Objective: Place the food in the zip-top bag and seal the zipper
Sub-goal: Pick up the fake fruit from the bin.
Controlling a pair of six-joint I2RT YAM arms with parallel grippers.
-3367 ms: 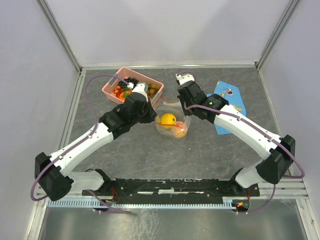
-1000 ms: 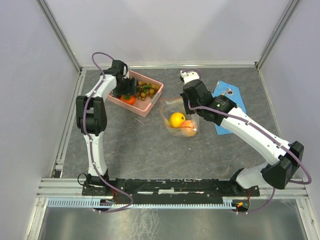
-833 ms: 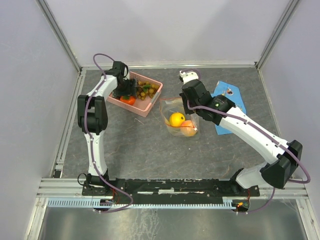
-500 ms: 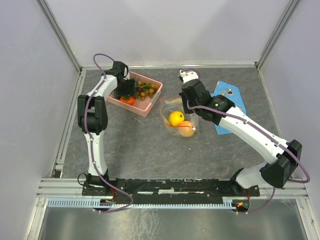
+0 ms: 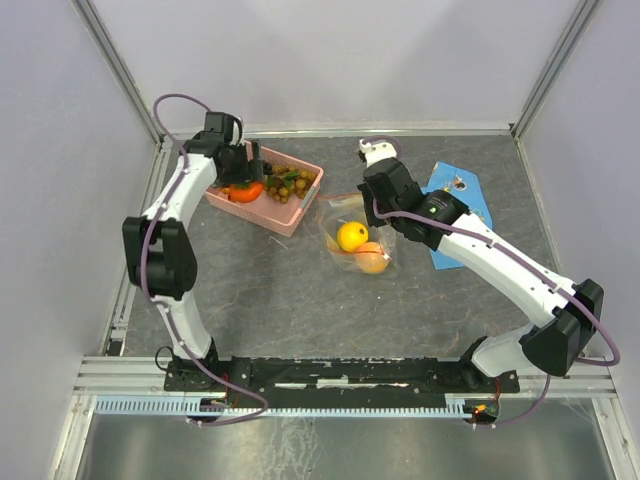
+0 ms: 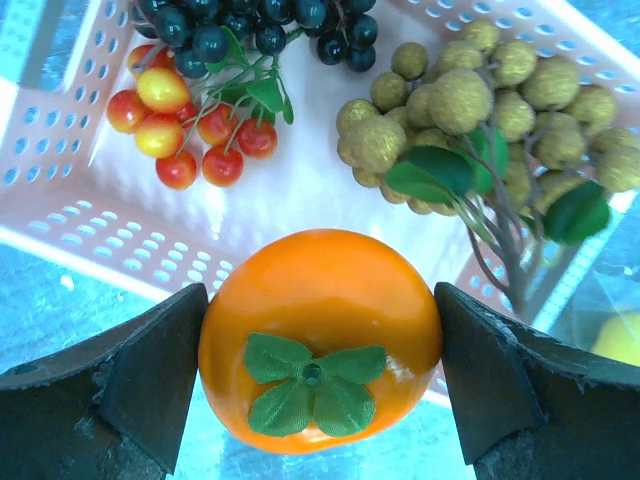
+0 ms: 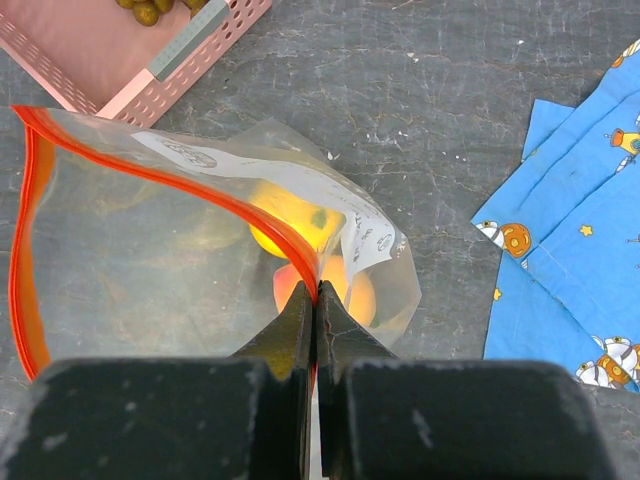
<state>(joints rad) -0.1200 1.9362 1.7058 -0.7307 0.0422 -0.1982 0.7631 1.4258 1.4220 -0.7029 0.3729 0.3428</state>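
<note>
On the left, my left tool (image 6: 320, 350) has come up and swung toward the left end of the pink basket (image 5: 262, 208) since half a second ago. The orange fruit (image 6: 320, 300) it went down for has left the basket floor. In the wrist view the fruit hangs over the basket's near wall, leaf cap facing the camera. The pick looks done to me, and the carry to the bag comes next.

That tool is spread only as wide as the fruit, with 1 dark finger (image 6: 110, 380) pressed to each side of it. Left behind in the basket are the red cherries (image 6: 190, 130), a dark berry cluster (image 6: 260, 20) and the brownish-green grape bunch (image 6: 450, 110).

Moving right, the zip-top bag (image 5: 355, 235) lies on the tabletop just beside the basket's right corner. It already holds 2 fruits, the lemon (image 5: 350, 236) and an orange one (image 5: 371, 262) under it.

My right tool (image 7: 317, 300) is pressed together on the bag's upper lip, pinching the red zipper (image 7: 180, 175) strip. That holds the mouth gaping toward the basket. I cannot find the slider in this view, so its position is probably outside the frame.

Furthest right, the blue cloth (image 5: 455, 200) lies flat.
</note>
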